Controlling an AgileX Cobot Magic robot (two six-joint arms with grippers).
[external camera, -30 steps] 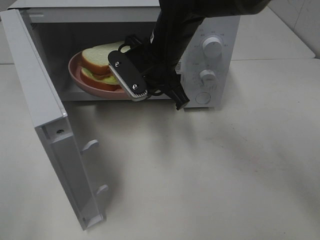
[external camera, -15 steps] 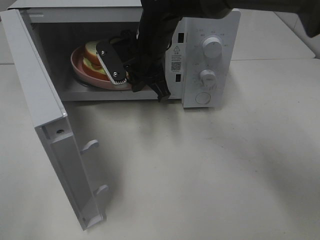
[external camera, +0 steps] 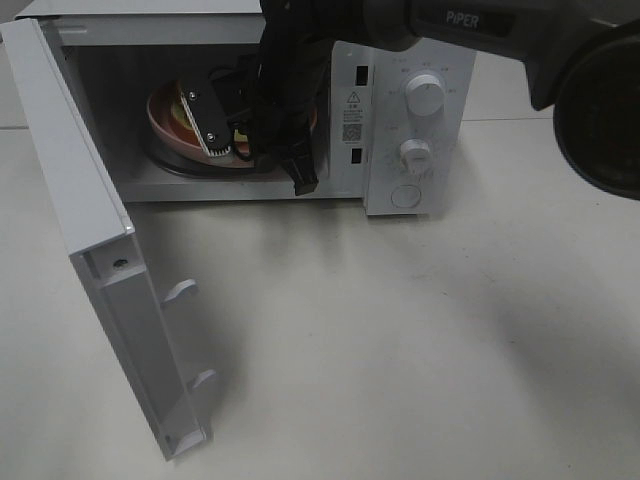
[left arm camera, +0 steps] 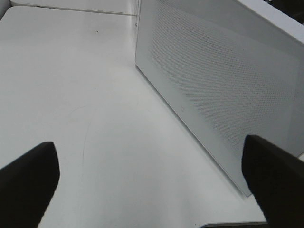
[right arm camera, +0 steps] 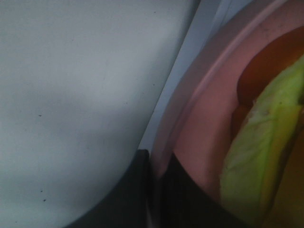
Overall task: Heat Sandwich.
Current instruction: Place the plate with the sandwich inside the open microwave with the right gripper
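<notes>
White tabletop (external camera: 420,340), open microwave (external camera: 385,150), sandwich (right arm camera: 256,156) on plate (right arm camera: 190,118)

R gripper (right arm camera: 154,164) on pink plate (right arm camera: 190,97) rim

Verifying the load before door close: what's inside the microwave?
A pink plate is inside the microwave, right gripper shut on its rim. The sandwich on it shows some brown bread and green and yellow filling; the gripper covers the rest in the high view.

Sandwich (right arm camera: 259,156) on plate (right arm camera: 199,128) inside microwave (external camera: 375,150)
</notes>
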